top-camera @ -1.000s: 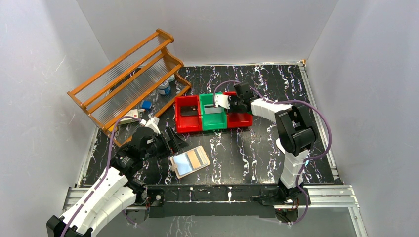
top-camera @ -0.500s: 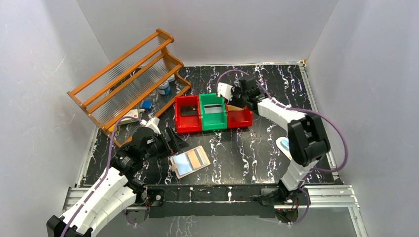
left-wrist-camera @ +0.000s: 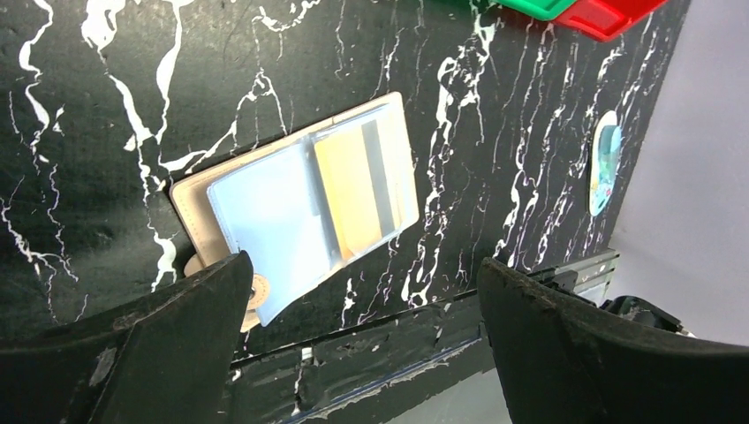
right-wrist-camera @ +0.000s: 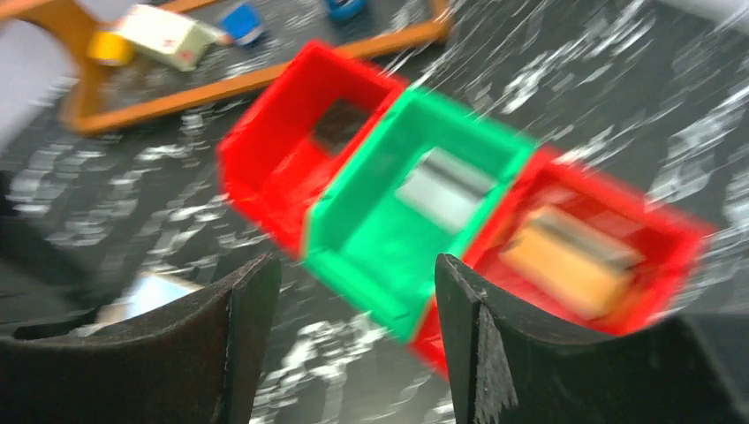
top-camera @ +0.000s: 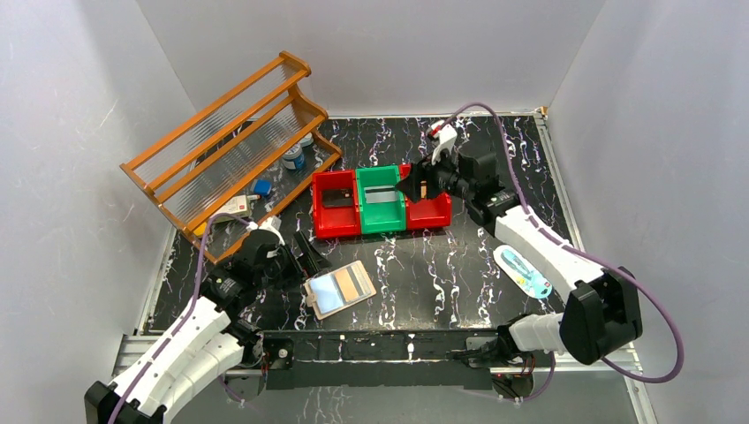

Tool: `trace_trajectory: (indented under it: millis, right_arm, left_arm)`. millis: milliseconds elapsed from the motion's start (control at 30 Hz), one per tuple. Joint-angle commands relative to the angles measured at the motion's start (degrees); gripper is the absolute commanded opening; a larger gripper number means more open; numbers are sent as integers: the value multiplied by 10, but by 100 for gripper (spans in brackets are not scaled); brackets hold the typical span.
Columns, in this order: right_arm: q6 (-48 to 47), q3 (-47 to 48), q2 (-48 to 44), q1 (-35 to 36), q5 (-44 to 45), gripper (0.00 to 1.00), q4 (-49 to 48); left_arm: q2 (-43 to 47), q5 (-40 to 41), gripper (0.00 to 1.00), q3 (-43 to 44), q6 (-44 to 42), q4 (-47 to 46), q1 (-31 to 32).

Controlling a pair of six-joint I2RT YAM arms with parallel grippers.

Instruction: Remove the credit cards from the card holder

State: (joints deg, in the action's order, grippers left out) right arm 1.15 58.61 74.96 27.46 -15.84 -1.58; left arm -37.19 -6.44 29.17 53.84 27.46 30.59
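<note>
The left hand (left-wrist-camera: pixel 362 276) hangs with its jaws spread fully wide and empty, above and just off the back-left corner of the card holder (left-wrist-camera: pixel 291 208) and not touching it. The holder lies opened flat on the black marbled worktop (left-wrist-camera: pixel 115 97) near the front edge, with its tan cover down and pale blue sleeves up. An orange-gold card (left-wrist-camera: pixel 351 190) with a dark stripe sits in the sleeve nearer the right arm; the other sleeve looks empty.

From above, the holder's long axis runs left to right, its right end tilted slightly away from the arms. The card's long axis crosses it.

The right hand (right-wrist-camera: pixel 353 265), jaws apart with nothing between them, is over three bins at mid-worktop. The red bin (top-camera: pixel 325 212) has a dark card (top-camera: pixel 336 198), the green bin (top-camera: pixel 382 216) a silvery grey card (top-camera: pixel 382 197), and the second red bin (right-wrist-camera: pixel 618 221) an orange card (right-wrist-camera: pixel 565 256).

The sleeved card is probably light, stiff and slick, and the glossy sleeve limp. The light holder would likely slide or lift unless pinned on its empty half. The best hold would be a pinch across the card's faces at the sleeve mouth — which edge opens cannot be told.
</note>
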Motion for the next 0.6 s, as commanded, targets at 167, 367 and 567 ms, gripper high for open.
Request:
trace_trajectory:
  millis: [167,367,567]
  right_arm:
    - [440,-140,-8,132,-7,67,-64]
    - [468,-76,30,256,215,66,114]
    - [473,-18,100,316,277,68,174]
  left_arm:
    - [-23,30,96,0,28,47,1]
    - [-51,29,92,-7,38,61,1]
    - [-74,32,85,-12,40,69,1]
